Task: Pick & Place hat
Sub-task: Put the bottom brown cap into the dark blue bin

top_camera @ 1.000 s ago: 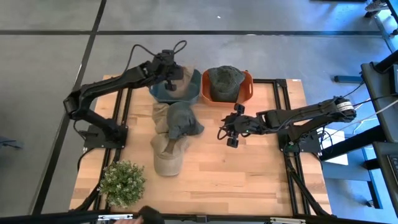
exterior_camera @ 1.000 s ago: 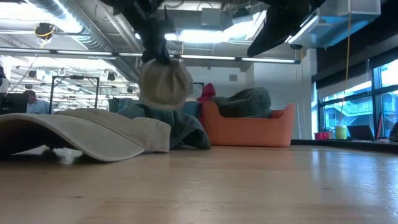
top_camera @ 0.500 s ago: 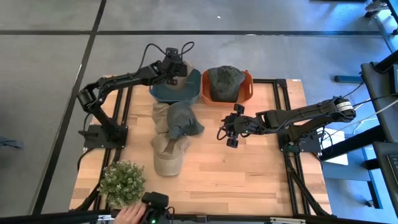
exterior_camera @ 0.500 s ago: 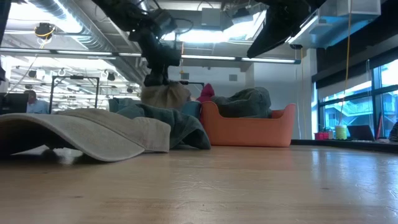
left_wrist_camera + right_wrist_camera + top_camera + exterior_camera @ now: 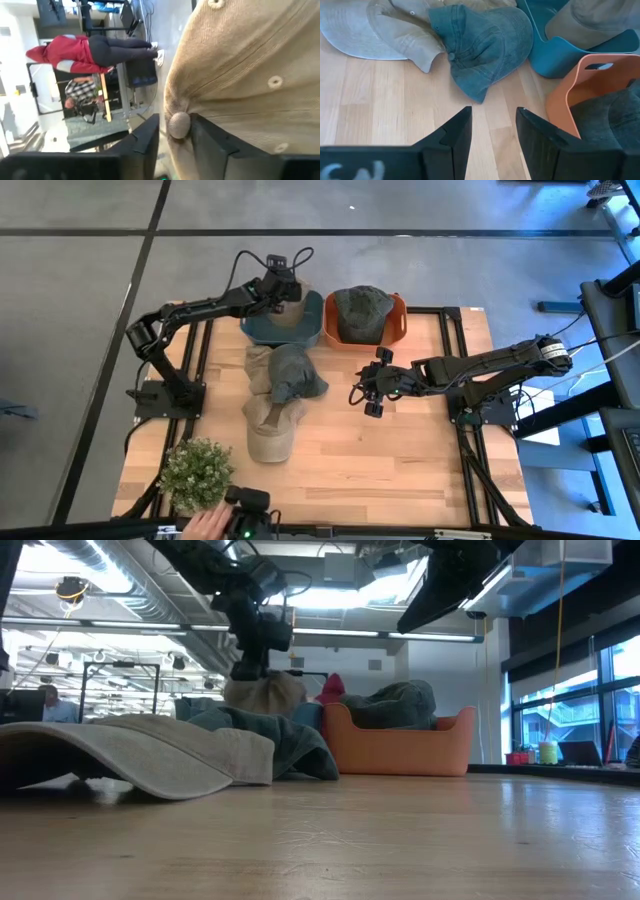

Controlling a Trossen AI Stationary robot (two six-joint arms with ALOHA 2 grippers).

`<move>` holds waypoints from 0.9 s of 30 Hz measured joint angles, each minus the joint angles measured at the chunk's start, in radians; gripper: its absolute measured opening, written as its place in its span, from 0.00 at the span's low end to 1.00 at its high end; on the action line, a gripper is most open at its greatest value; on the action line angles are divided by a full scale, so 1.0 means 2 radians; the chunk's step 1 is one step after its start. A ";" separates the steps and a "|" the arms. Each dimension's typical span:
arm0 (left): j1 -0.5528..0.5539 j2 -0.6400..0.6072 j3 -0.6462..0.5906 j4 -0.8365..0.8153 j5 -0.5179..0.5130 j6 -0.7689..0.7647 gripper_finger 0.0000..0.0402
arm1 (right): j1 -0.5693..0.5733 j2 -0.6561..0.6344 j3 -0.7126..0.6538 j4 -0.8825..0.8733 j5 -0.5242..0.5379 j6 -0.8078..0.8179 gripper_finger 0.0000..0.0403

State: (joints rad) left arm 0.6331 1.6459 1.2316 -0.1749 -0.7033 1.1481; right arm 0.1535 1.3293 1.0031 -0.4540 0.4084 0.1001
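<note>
From above, the left gripper [image 5: 288, 292] sat over the blue bin [image 5: 258, 330], lowering a tan hat [image 5: 293, 312] into it; the right gripper [image 5: 365, 393] waited mid-table. The left wrist view showed fingers [image 5: 150, 137] letting go of the hat's top button [image 5: 179, 124] — opening. The right wrist view showed fingers [image 5: 452, 132] spread apart — holding nothing.

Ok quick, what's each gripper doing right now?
Left gripper: jaws opening, letting go of the tan hat, over the blue bin.
Right gripper: jaws open, holding nothing.
</note>
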 joint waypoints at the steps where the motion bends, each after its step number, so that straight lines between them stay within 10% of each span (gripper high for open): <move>1: 0.000 0.000 0.000 0.000 -0.007 0.000 0.29 | 0.000 0.000 0.000 0.000 0.000 0.000 0.38; 10: 0.001 0.000 0.000 0.000 -0.067 0.018 0.47 | 0.000 0.000 0.000 0.000 0.000 0.000 0.38; 27: -0.009 0.000 0.000 -0.008 -0.039 -0.008 0.51 | 0.000 0.000 0.000 -0.004 -0.001 0.015 0.38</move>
State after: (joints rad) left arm 0.6155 1.6459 1.2316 -0.1909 -0.7822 1.1321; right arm 0.1535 1.3289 1.0031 -0.4610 0.4072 0.1310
